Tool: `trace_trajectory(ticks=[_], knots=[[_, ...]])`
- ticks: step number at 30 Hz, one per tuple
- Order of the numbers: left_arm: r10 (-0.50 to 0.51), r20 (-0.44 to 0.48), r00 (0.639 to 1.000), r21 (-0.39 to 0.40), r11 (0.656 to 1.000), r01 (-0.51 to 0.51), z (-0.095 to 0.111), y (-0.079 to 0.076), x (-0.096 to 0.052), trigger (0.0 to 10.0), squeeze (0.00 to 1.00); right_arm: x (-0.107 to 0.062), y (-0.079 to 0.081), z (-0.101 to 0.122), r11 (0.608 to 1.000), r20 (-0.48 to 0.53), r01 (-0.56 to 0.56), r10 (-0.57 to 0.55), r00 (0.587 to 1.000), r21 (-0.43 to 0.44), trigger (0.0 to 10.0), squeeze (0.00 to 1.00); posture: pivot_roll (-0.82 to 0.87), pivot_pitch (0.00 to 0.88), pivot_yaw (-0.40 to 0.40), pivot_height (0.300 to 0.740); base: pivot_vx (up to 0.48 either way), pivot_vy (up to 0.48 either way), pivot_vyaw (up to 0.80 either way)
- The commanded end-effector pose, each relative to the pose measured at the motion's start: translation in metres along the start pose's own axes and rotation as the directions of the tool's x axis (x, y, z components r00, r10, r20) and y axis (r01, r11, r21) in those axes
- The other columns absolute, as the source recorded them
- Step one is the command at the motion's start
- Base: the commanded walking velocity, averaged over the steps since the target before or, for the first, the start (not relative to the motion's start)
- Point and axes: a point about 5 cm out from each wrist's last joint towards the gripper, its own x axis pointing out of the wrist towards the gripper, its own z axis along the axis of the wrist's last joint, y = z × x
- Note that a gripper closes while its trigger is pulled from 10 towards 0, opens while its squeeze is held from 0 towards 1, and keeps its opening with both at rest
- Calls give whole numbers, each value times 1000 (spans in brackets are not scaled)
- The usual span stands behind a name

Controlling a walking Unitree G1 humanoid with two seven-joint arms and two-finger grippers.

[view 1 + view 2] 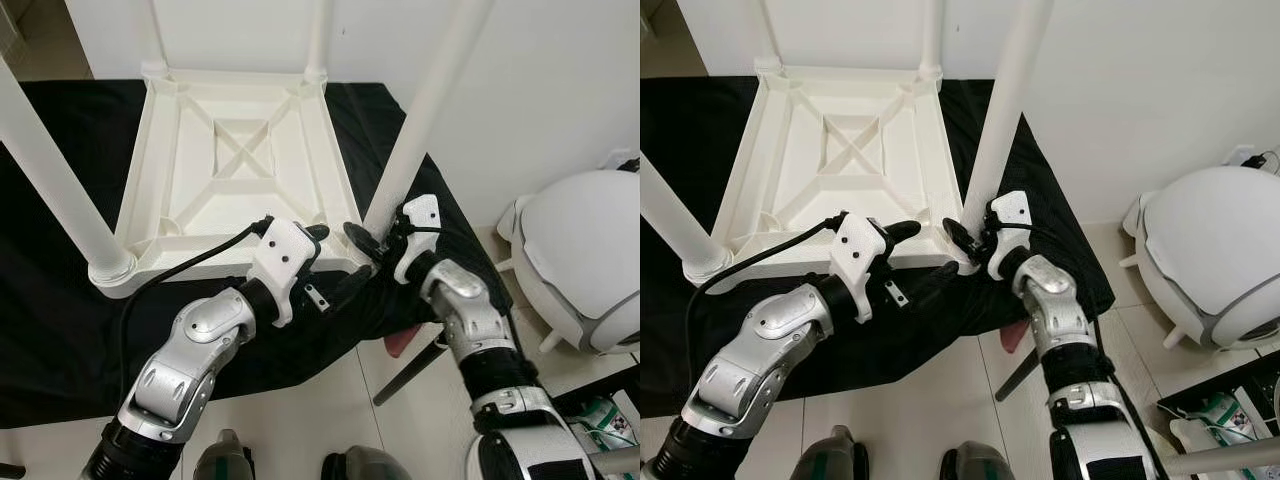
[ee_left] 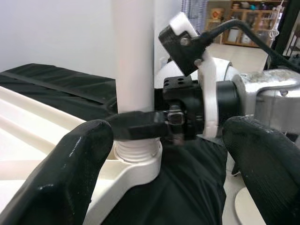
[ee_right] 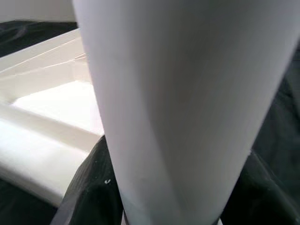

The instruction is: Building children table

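Black cloth (image 1: 60,330) covers the work table, and on it lies the white children's table top (image 1: 235,170) upside down, legs standing in its corners. The right gripper (image 1: 372,243) is clamped low on the near-right table leg (image 1: 425,110), at its threaded socket. The left gripper (image 1: 318,262) hovers just beside it, fingers spread. If the leg tilts while turning, its thread may cross and jam.

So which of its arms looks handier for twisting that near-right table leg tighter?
Probably the right: the right gripper already clasps the table leg just above its socket, while the left gripper sits open beside it, against the tabletop edge.
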Motion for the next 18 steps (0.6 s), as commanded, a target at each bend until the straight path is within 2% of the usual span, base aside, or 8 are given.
trace_trajectory(ticks=[1, 5, 9, 11, 13, 15, 16, 18], knots=[[-12, 5, 1000, 10, 1000, 12, 0, -3, 1, 10000, 0, -3, -4, -5, 975, -40, 217, -216, 976, 39, 10000, 0, 14, 0, -68, 740, 0, 0, 0], [-14, 5, 1000, 11, 1000, 14, 0, -4, 1, 10000, 0, -2, -2, -3, 950, -36, 313, -312, 949, 19, 10000, 0, 14, 0, -68, 740, 0, 0, 0], [-17, 8, 1000, 11, 1000, 17, 0, -4, 2, 10000, 0, 1, 15, -1, 905, -41, 423, -421, 906, 36, 10000, 0, 12, 0, -69, 740, 0, 0, 0], [-17, 8, 1000, 11, 1000, 17, 0, -4, 2, 10000, 0, 1, 15, -1, 905, -41, 423, -421, 906, 36, 10000, 0, 12, 0, -69, 740, 0, 0, 0], [-20, 10, 1000, 12, 1000, 20, 1, -4, 3, 10000, 0, 6, 32, -2, 946, -50, 319, -316, 947, 57, 10000, 0, 10, 0, -72, 740, 0, 0, 0], [-20, 10, 1000, 12, 1000, 20, 1, -4, 3, 10000, 0, 6, 32, -2, 946, -50, 319, -316, 947, 57, 10000, 0, 10, 0, -72, 740, 0, 0, 0], [-21, 11, 1000, 11, 1000, 21, 1, -4, 3, 10000, 0, 7, 35, -3, 956, -55, 284, -280, 958, 71, 10000, 984, 12, 0, -73, 740, 0, 0, 0], [-21, 12, 1000, 11, 1000, 21, 1, -5, 3, 10000, 0, 6, 36, -3, 960, -53, 260, -255, 965, 104, 10000, 1000, 13, 0, -72, 740, 0, 0, 0]])
